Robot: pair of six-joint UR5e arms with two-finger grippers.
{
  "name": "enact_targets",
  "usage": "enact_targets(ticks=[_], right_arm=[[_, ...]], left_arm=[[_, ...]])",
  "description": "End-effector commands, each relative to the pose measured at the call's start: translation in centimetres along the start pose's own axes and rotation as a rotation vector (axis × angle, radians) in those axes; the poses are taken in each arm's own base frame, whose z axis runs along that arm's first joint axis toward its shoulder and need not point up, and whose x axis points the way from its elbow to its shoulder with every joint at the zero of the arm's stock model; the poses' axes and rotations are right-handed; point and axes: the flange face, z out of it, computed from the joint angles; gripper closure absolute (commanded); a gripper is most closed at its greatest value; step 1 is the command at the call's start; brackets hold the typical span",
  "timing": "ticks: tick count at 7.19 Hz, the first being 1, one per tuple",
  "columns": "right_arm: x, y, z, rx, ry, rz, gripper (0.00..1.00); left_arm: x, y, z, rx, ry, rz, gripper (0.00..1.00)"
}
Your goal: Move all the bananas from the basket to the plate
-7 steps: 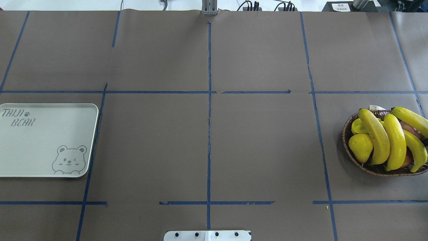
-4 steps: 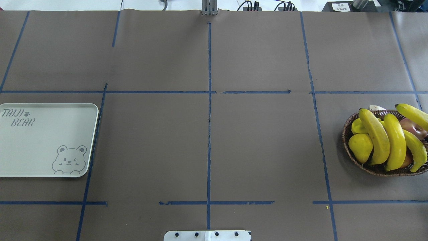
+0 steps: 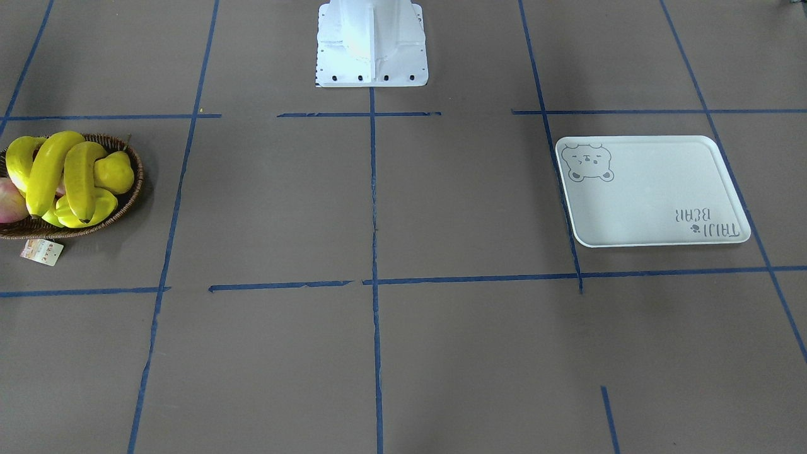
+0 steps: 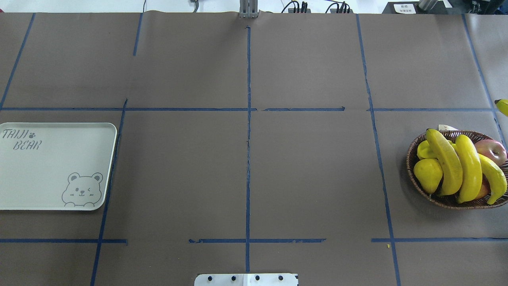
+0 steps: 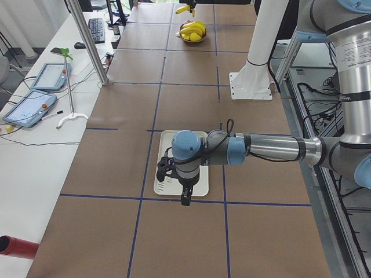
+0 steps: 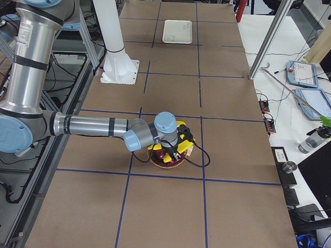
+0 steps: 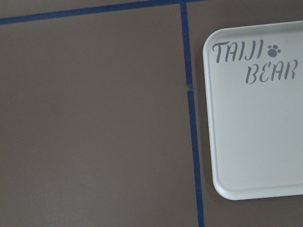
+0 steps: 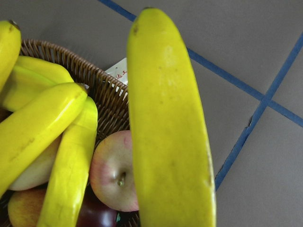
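One banana (image 8: 170, 123) hangs in the air close under the right wrist camera, running lengthwise over the far rim of the wicker basket (image 4: 409, 167) and touching nothing below. In the overhead view only its dark-tipped end shows, at the right edge beyond the basket. Three more bananas (image 4: 470, 169) lie side by side across the basket, over a red-and-yellow apple (image 4: 492, 150) and beside a yellow pear (image 4: 428, 174). A paper tag (image 3: 41, 251) lies on the table just outside the rim.

The right gripper (image 6: 177, 146) is above the basket, its fingers closed partway on the hanging banana.

Well apart, at the table's other end, lies the white tray (image 4: 51, 174) with its grey bear face (image 4: 82, 190) – nothing on it. The left gripper (image 5: 184, 198) hangs over the tray's lettered end; whether its fingers are wide or narrow I cannot tell. Blue tape lines (image 4: 248, 159) divide the brown table (image 4: 309, 178).
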Motion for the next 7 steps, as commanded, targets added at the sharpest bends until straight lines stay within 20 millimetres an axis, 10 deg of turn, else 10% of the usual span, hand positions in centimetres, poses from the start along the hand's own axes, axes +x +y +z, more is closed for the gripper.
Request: enact_targets(ticks=[1,3,7], right_arm=[[-1.8,-4.8,-2.1,0.028,-0.046,0.019,0.95],[-6.1,-9.0,-1.5,0.037,-0.165,0.114,0.96],[-21.7,-19.1,-2.8,0.029,-0.302,0.293,0.95]], left_arm=[[3.2,-2.1,-3.2,0.084,-0.007,0.084,0.0],[5.3,-6.0,-5.9,0.203,-0.024,0.197,0.0],[13.2,-8.5,-6.6,0.226,0.192,0.094,0.0]])
